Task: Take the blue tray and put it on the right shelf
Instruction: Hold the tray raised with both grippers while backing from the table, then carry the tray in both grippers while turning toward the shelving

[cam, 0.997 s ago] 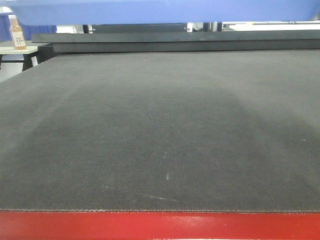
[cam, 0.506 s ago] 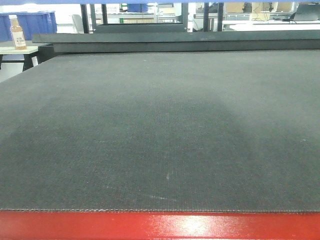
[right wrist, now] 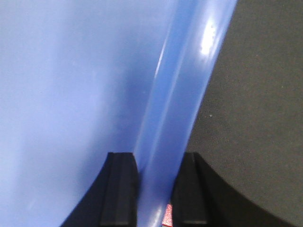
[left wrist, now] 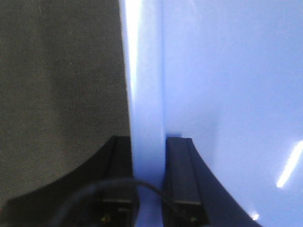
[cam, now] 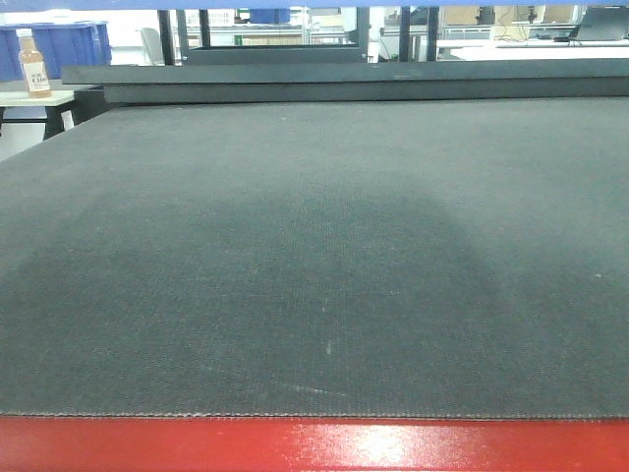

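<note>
Left gripper [left wrist: 149, 142]: clamped across the tray [left wrist: 227, 85] rim.
Right gripper [right wrist: 155, 158]: pinching the other rim (looks a firm bite).
Carry: hold it level, move both arms together, stay high over the mat [cam: 314, 246].

A dark grey woven mat [cam: 314, 256] covers the broad tabletop, bordered along its near edge by a glossy red frame [cam: 314, 444] and ending at the far side in a low, stepped black ledge [cam: 344, 81]. At far left, beyond the mat, a small pale side table [cam: 34, 98] carries an upright bottle [cam: 35, 65] of amber liquid with a white cap, with deep dark-blue storage bins [cam: 74, 44] behind it. Black uprights [cam: 182, 34] and bright workbenches fill the background.
</note>
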Motion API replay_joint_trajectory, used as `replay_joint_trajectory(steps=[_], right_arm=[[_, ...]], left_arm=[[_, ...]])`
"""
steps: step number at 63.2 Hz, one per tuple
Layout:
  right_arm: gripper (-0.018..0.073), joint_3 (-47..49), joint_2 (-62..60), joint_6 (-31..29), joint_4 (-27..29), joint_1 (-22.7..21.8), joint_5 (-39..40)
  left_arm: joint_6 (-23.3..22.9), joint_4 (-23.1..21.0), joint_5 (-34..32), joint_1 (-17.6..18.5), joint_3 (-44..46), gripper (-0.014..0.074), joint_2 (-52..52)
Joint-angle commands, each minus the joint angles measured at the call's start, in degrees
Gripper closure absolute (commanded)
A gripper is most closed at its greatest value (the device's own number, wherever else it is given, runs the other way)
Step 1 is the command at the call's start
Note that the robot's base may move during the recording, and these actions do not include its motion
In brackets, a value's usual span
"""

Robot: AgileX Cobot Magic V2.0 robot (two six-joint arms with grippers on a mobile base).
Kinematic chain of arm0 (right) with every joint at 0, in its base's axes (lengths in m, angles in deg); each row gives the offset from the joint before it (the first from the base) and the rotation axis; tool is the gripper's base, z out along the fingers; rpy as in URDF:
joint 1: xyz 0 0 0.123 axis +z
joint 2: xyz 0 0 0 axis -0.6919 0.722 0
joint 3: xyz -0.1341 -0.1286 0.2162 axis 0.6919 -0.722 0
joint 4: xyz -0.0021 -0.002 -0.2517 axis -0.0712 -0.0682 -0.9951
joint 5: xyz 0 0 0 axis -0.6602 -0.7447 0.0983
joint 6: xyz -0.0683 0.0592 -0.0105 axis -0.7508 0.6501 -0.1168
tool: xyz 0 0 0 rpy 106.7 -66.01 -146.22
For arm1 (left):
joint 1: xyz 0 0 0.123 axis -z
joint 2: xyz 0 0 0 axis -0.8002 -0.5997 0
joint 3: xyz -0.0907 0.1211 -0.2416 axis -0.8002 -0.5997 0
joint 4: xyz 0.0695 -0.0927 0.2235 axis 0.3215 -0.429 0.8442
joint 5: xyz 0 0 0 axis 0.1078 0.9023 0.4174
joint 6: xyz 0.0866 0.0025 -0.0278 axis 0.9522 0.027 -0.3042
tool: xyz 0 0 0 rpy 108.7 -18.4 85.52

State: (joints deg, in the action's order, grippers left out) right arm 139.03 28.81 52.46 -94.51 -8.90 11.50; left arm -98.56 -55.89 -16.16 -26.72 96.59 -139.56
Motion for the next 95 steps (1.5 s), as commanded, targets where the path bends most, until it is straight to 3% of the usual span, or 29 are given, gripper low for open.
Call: replay_joint_trajectory(steps=[1,95], right_arm=[[0.0501,2.1,-1.7,-2.2,-3.9,0.3,-0.7],[0.0501,2.1,-1.7,-2.2,-3.9,0.3,-1.2]], left_arm=[[1.3,0.0,5.0,0.0,1.5,0.0645,1.7],[1.3,-1.0,5.0,0.0,1.5,0.0645,1.7]])
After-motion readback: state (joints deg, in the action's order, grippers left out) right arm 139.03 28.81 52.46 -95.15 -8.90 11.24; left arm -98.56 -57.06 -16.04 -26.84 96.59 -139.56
